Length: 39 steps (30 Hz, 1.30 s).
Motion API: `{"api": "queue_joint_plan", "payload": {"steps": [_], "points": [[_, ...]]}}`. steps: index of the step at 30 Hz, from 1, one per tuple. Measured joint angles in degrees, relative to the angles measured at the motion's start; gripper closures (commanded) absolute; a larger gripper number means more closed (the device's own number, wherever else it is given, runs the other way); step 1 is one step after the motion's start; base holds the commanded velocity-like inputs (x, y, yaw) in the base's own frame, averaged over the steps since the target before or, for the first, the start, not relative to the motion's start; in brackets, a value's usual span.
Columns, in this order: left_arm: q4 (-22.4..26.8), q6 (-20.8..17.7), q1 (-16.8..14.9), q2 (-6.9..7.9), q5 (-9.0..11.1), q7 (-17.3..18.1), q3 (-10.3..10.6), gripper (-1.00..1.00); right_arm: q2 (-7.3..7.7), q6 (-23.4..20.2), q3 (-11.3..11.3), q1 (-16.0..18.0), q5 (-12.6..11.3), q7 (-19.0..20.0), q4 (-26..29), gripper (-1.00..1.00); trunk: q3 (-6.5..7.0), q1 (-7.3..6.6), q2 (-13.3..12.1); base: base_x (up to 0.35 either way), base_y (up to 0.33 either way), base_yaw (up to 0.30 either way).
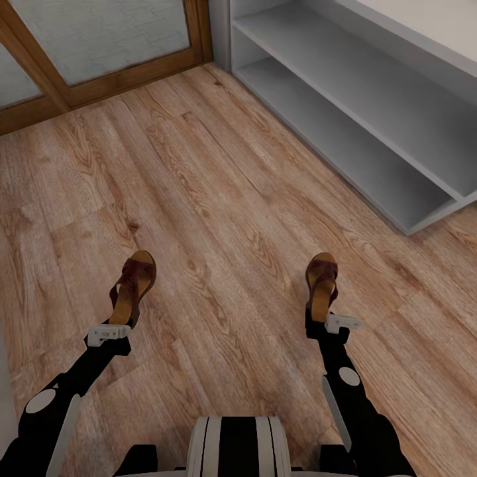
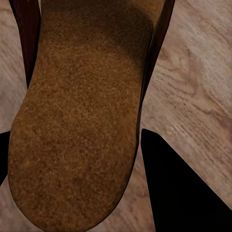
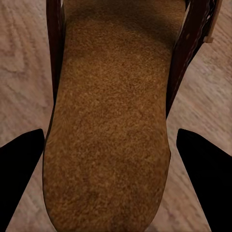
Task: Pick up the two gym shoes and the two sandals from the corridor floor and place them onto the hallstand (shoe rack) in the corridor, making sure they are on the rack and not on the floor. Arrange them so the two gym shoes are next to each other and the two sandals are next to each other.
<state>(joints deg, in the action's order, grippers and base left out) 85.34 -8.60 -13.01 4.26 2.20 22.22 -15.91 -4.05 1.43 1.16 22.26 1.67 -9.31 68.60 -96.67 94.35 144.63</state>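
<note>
Both arms reach over the corridor floor (image 1: 218, 199), left gripper (image 1: 110, 333) and right gripper (image 1: 334, 324) each apparently clamped on a sandal (image 1: 134, 281) (image 1: 322, 281) at its heel. Ahead-right of the right gripper stands the hallstand (image 1: 371, 99), bare planks between.

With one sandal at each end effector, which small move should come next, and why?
Probably turn toward the white-grey shoe rack: each dark brown leather sandal appears held by the left end effector and right end effector, and both rack tiers look empty.
</note>
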Motion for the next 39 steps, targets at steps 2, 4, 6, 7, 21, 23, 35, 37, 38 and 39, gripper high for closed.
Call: {"api": "queue_joint_plan", "payload": {"steps": [2, 4, 6, 7, 21, 23, 35, 37, 38, 39], "points": [[0.0, 0.0, 0.0, 0.02, 0.0, 0.01, 0.0, 1.0, 0.0, 0.02, -0.13, -0.07, -0.02, 0.0, 0.03, 1.0, 0.0, 0.0, 0.0, 0.0, 0.0, 0.0], [0.0, 0.0, 0.0, 0.01, 0.0, 0.03, 0.0, 1.0, 0.0, 0.13, -0.22, -0.12, -0.04, -0.04, -0.03, 1.0, 0.0, 0.0, 0.0, 0.0, 0.0, 0.0], [0.0, 0.0, 0.0, 0.03, 0.0, 0.04, 0.0, 1.0, 0.0, 0.22, -0.29, -0.16, -0.05, -0.07, -0.07, 1.0, 0.0, 0.0, 0.0, 0.0, 0.0, 0.0], [0.0, 0.0, 0.0, 0.04, 0.0, 0.03, 0.0, 1.0, 0.0, 0.19, -0.31, -0.17, -0.05, -0.07, -0.08, 1.0, 0.0, 0.0, 0.0, 0.0, 0.0, 0.0], [0.0, 0.0, -0.07, -0.05, 0.0, -0.09, -0.06, 1.0, 0.64, -0.85, -0.44, -2.38, 0.06, 0.45, 2.49, 1.0, 0.0, 0.0, 0.0, 0.0, 0.0, 0.0], [0.01, 0.03, -0.07, -0.07, 0.0, -0.15, -0.03, 1.0, 1.05, -2.85, -0.39, -4.88, 0.12, 0.54, 5.24, 1.0, 0.0, 0.0, 0.0, 0.0, 0.0, 0.0], [0.12, 0.59, 0.7, 0.01, 0.12, -0.44, -4.28, 1.0, 6.82, -5.07, 0.46, -15.3, 0.62, 4.96, 12.01, 1.0, 0.0, 0.0, 0.0, 0.0, 0.0, 0.0], [-0.51, 1.08, 2.51, -0.01, -0.1, 0.06, -6.75, 1.0, 7.16, -5.03, 1.31, -16.97, 0.68, 5.45, 13.02, 1.0, 0.0, 0.0, 0.0, 0.0, 0.0, 0.0], [-0.64, 1.23, 3.01, -0.02, -0.12, 0.12, -7.1, 1.0, 7.2, -5.02, 1.43, -17.5, 0.69, 5.52, 13.47, 1.0, 0.0, 0.0, 0.0, 0.0, 0.0, 0.0], [-0.74, 1.36, 3.5, -0.02, -0.15, 0.16, -7.39, 1.0, 7.24, -5.02, 1.53, -18.04, 0.71, 5.57, 14.05, 1.0, 0.0, 0.0, 0.0, 0.0, 0.0, 0.0]]}}
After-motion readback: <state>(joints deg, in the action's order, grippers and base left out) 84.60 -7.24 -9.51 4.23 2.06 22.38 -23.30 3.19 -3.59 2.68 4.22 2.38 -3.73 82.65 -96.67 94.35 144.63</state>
